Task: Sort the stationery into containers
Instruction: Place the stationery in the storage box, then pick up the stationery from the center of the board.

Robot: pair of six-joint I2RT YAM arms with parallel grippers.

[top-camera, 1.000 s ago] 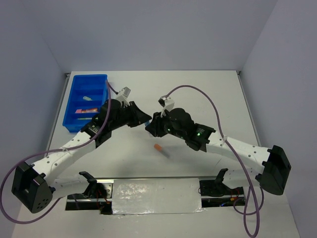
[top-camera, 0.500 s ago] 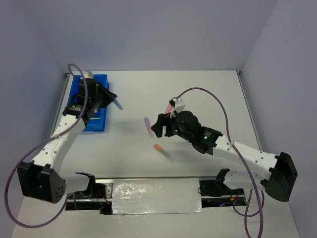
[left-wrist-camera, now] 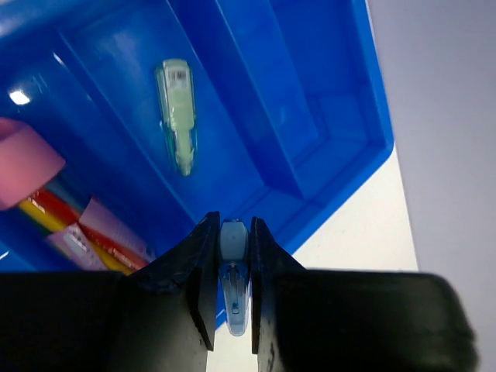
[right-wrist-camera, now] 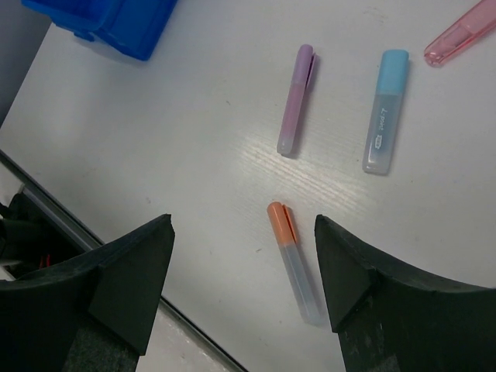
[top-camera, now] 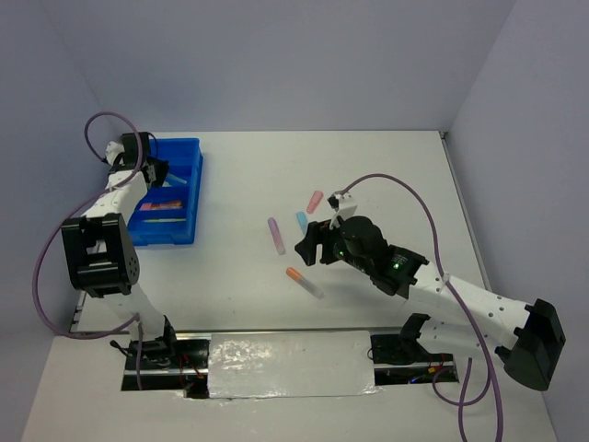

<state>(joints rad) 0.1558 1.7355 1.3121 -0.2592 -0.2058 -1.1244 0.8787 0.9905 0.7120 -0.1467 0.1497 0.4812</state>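
The blue tray (top-camera: 189,157) lies at the far left of the table. My left gripper (top-camera: 158,172) hovers over it, shut on a light blue marker (left-wrist-camera: 233,267), near the tray's end wall (left-wrist-camera: 341,167). A green marker (left-wrist-camera: 177,116), a pink item (left-wrist-camera: 27,159) and red and yellow pens (left-wrist-camera: 70,225) lie in its compartments. My right gripper (right-wrist-camera: 244,225) stands open above an orange-capped marker (right-wrist-camera: 293,260), touching nothing. On the table beyond it lie a purple marker (right-wrist-camera: 296,101), a second light blue marker (right-wrist-camera: 384,112) and a pink marker (right-wrist-camera: 459,32).
In the top view the loose markers sit mid-table: purple (top-camera: 275,234), light blue (top-camera: 300,220), pink (top-camera: 315,201), orange (top-camera: 304,281). A metal strip (top-camera: 290,364) runs along the near edge between the arm bases. Grey walls enclose the table.
The left arm has carried the light blue marker from mid-table to over the tray. The right gripper has opened and drawn back toward the near right.
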